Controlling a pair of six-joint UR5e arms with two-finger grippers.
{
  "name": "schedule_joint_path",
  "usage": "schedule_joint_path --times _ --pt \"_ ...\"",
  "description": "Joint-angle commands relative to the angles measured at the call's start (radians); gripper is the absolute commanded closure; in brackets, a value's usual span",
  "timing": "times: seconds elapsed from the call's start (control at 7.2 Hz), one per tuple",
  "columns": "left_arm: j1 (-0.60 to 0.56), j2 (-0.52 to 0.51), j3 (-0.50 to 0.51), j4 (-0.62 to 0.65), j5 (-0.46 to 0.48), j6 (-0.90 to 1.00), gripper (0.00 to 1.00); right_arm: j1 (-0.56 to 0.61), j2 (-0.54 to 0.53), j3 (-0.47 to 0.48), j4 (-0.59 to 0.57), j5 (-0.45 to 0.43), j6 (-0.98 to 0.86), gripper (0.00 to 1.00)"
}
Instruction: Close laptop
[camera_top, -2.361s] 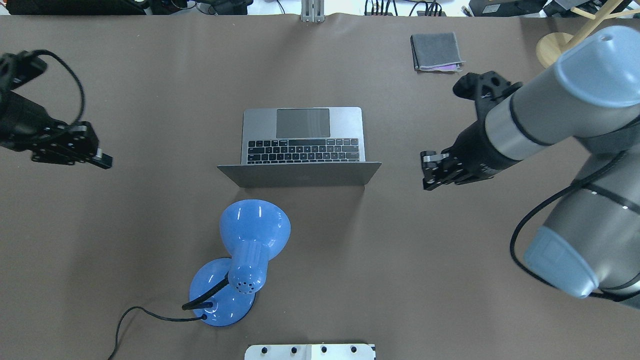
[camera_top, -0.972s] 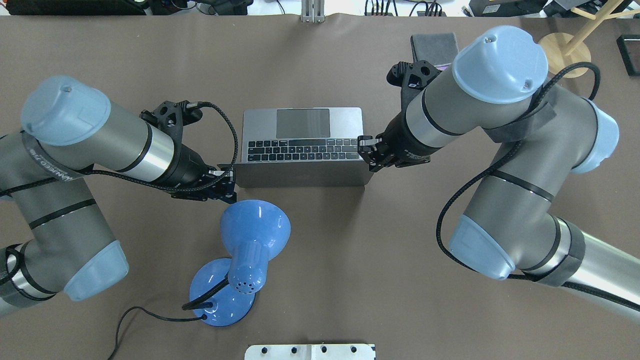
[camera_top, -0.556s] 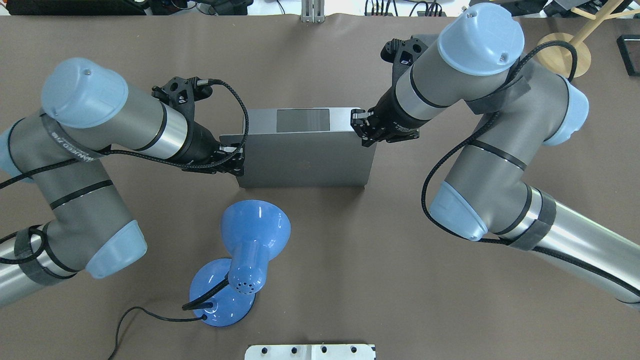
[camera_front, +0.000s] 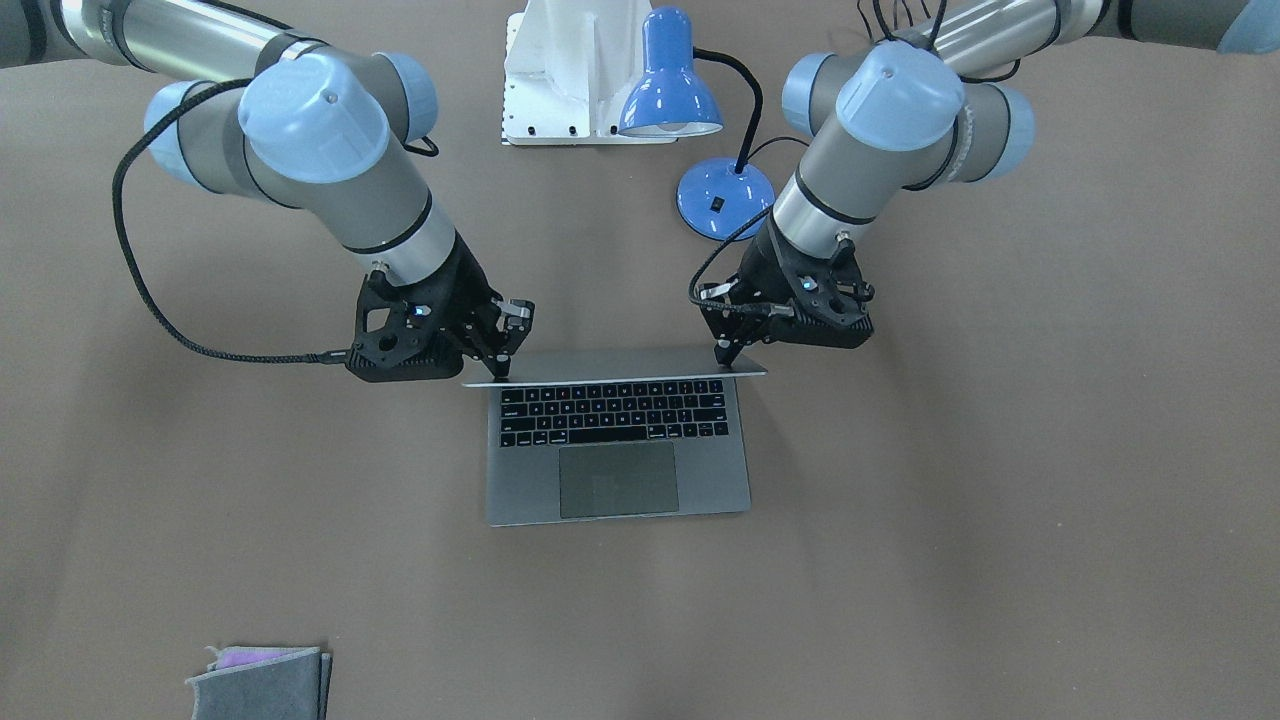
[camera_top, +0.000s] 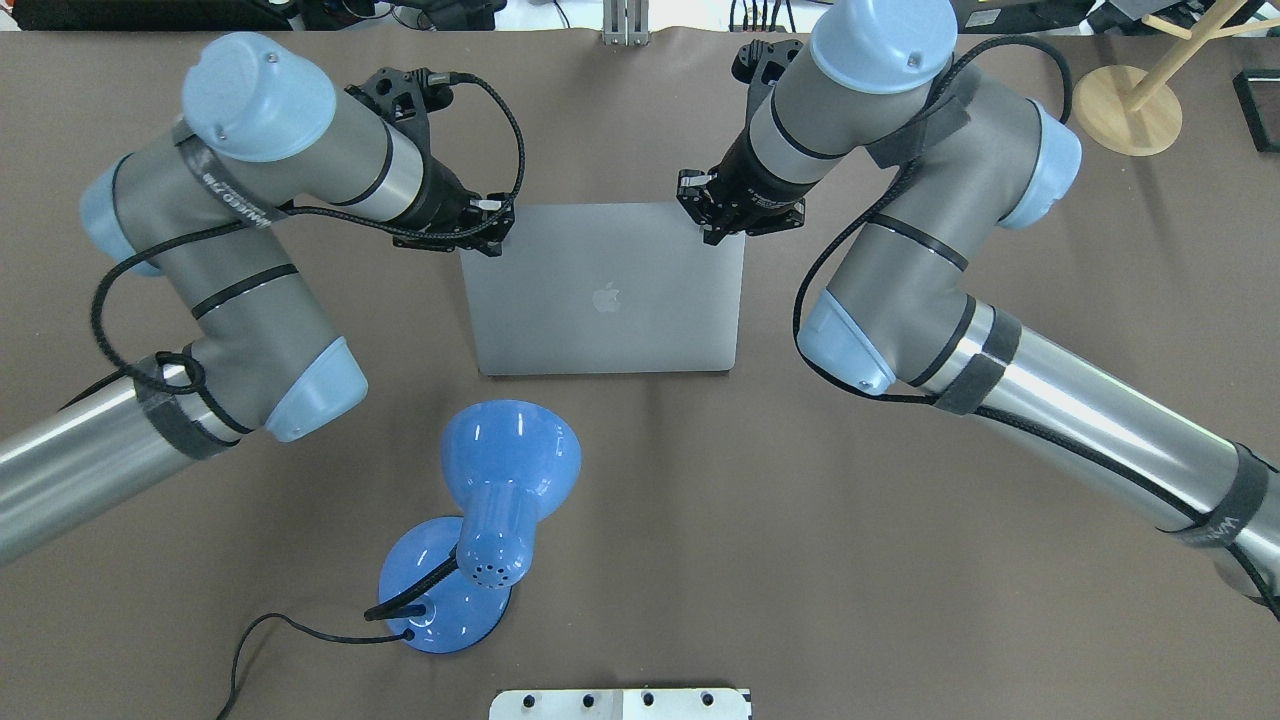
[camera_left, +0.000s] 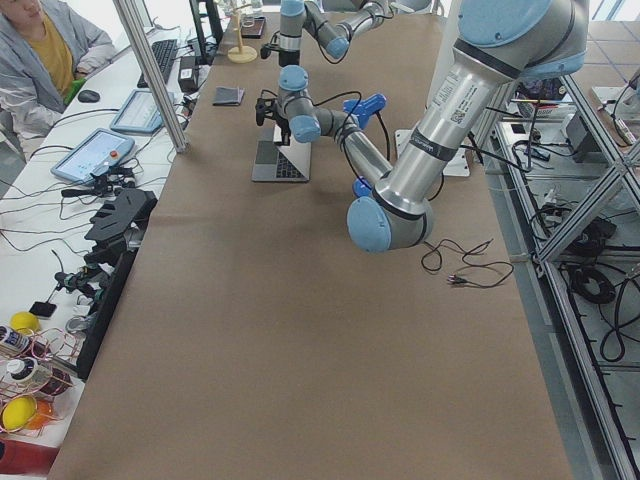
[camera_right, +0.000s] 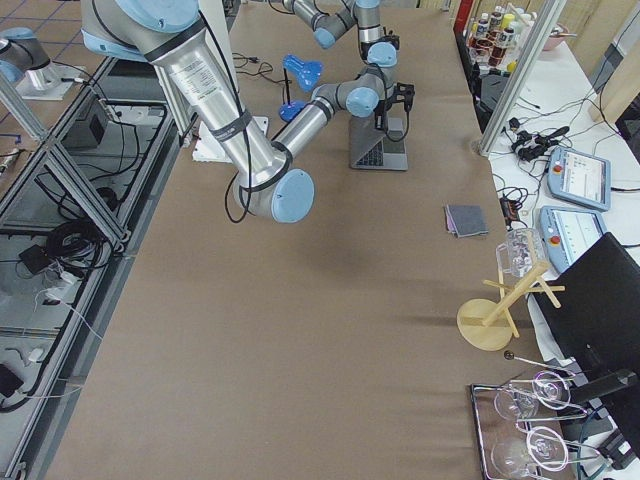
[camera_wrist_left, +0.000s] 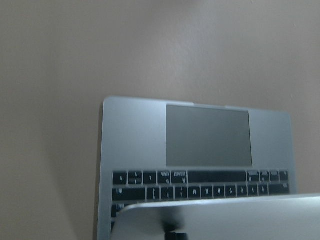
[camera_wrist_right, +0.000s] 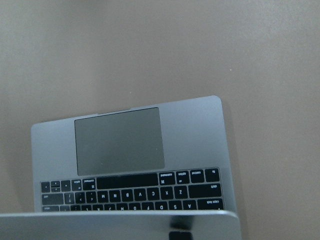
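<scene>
Brown table (camera_top: 700, 560) with laptop (camera_top: 605, 330), blue desk lamp (camera_top: 500, 500), folded grey cloth (camera_front: 262, 685), wooden stand (camera_top: 1118, 110).

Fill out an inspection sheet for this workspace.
Surface: brown table, smooth covering.
Job's things: laptop, lid tipped far forward but not shut; keyboard visible from the front.
Clutter: blue lamp on the robot's side of the laptop; folded cloth at the far edge; wooden stand.
Grippers: left gripper and right gripper, jaws shut, one on each upper lid corner.
Cables: lamp cord trailing on the table; wrist cable looped.
Surroundings: person seated at a side bench.
</scene>
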Motion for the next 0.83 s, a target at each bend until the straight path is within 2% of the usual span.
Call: schedule_joint_path --times 0.0,0.14,0.28,0.56,0.69 --pt "-0.001 -0.077 0.267 -0.171 0.074 0.0 1.0 0.016 0.103 -0.252 0.1 0.039 -0.008 1.0" --pt "0.002 -0.124 0.392 -0.214 0.1 0.002 1.0 0.014 0.14 -0.376 0.181 0.039 -0.01 1.0" --pt "0.008 -0.16 0.463 -0.218 0.1 0.003 1.0 0.014 0.166 -0.466 0.229 0.046 -0.01 1.0" --pt "0.026 -0.16 0.462 -0.218 0.109 0.029 1.0 0.011 0.169 -0.489 0.234 0.056 -0.004 1.0" --pt "0.02 -0.152 0.41 -0.212 0.106 0.029 0.97 0.011 0.171 -0.488 0.235 0.062 0.001 1.0"
